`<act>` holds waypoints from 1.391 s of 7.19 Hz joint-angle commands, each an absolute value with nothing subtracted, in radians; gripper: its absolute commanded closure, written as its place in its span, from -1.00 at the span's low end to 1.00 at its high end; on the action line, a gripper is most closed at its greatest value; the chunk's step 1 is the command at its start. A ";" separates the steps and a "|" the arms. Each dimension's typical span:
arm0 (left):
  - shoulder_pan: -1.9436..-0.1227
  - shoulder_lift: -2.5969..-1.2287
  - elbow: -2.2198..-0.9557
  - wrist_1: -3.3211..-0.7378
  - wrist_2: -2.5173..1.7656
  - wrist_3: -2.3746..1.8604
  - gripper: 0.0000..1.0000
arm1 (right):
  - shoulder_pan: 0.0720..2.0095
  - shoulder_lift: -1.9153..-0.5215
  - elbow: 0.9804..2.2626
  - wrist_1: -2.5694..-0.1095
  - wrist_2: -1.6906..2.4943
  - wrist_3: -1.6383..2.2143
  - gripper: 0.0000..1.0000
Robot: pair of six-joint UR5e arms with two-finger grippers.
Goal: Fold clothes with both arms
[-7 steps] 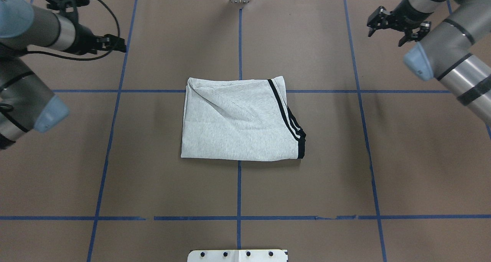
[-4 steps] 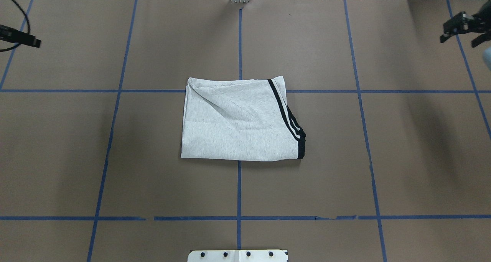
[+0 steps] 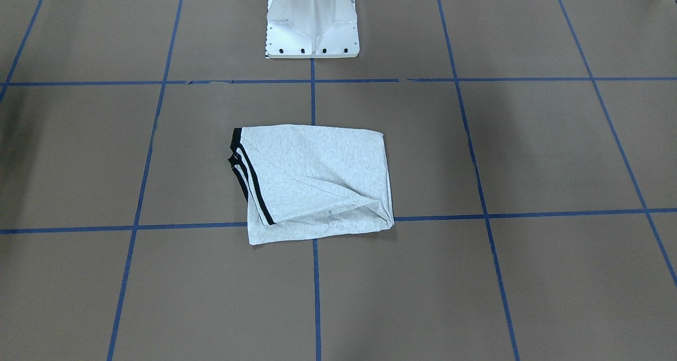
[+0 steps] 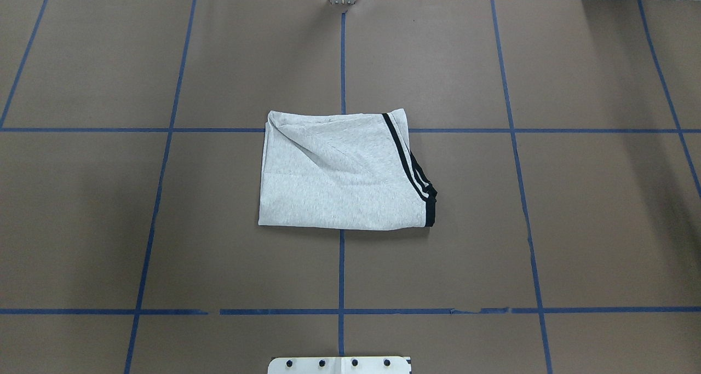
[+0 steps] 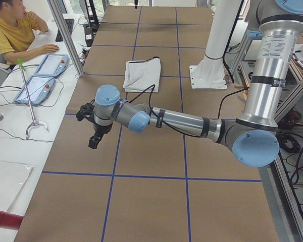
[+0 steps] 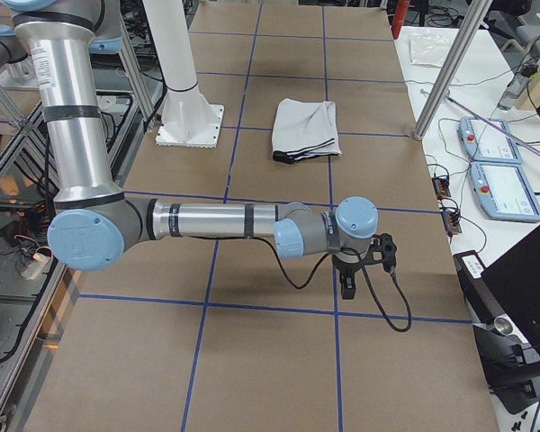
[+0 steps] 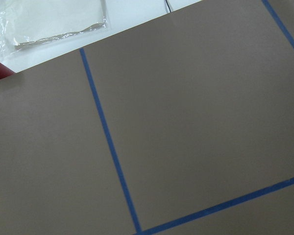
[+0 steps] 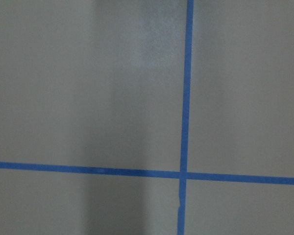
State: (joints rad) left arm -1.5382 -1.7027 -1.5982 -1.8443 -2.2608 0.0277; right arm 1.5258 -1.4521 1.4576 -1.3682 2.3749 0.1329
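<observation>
Grey heather fabric of the T-shirt (image 4: 339, 177) is lying folded into a compact rectangle on the brown-paper table (image 4: 219, 62), in front of the white pedestal base (image 3: 312, 28), straddling the centre blue tape line (image 4: 341, 275). Only plain fabric and black-striped trim are showing, with the trim facing the right-arm side of the base. Both arms are falling outside the overhead and front-facing views. The left arm (image 5: 182, 121) is reaching out low and level, away from the base toward its own table end, with the left gripper (image 5: 94, 140) pointing down above bare paper, well apart from the T-shirt. The right arm (image 6: 216, 220) is mirroring this toward the opposite end, with the right gripper (image 6: 346, 286) pointing down. Both grippers are fully open; the wrist views are showing only paper and tape.
</observation>
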 commanded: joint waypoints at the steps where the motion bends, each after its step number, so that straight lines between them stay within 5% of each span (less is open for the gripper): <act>1: -1.574 -1.645 -1.597 -1.847 -2.310 0.072 -1.00 | 1.542 -1.488 1.474 -1.373 2.376 0.055 -1.00; 5: -1.575 -1.640 -1.600 -1.830 -2.307 0.055 -1.00 | 1.531 -1.503 1.697 -1.668 2.356 0.049 -1.00; 10: -1.574 -1.632 -1.603 -1.838 -2.326 0.052 -1.00 | 1.528 -1.555 1.744 -1.670 2.356 0.012 -1.00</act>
State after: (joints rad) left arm -1.5746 -1.6301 -1.6043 -1.8351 -2.3259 0.0550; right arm 1.5279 -1.5470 1.7382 -1.6687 2.3539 0.0132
